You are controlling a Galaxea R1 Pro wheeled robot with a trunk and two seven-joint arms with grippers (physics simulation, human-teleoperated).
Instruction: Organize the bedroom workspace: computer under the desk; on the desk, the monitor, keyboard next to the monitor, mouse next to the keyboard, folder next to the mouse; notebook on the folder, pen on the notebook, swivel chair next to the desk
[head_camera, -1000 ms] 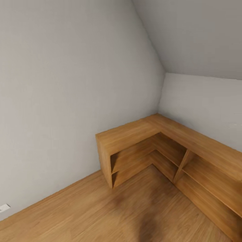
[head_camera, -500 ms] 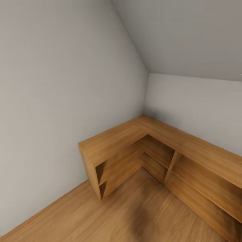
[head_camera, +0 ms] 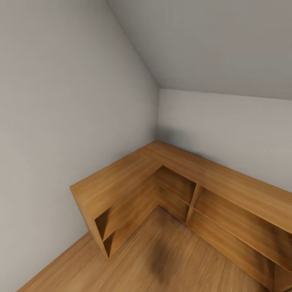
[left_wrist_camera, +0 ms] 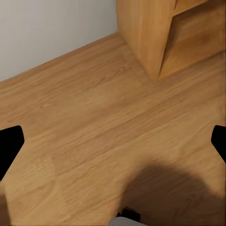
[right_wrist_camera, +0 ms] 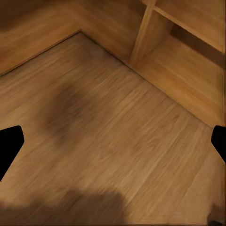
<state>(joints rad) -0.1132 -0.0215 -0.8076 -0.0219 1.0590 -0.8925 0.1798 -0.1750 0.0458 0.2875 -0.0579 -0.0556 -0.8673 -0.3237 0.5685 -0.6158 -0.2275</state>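
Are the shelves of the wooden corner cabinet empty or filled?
Empty, as far as visible. The open compartments of the wooden corner cabinet show only bare wood; the far right end is cut off.

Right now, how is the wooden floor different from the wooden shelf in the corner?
The floor lies flat and low; the shelf stands up against the grey walls in an L shape. The floor is one surface with a dark shadow on it; the shelf has open compartments. Both are the same warm light wood.
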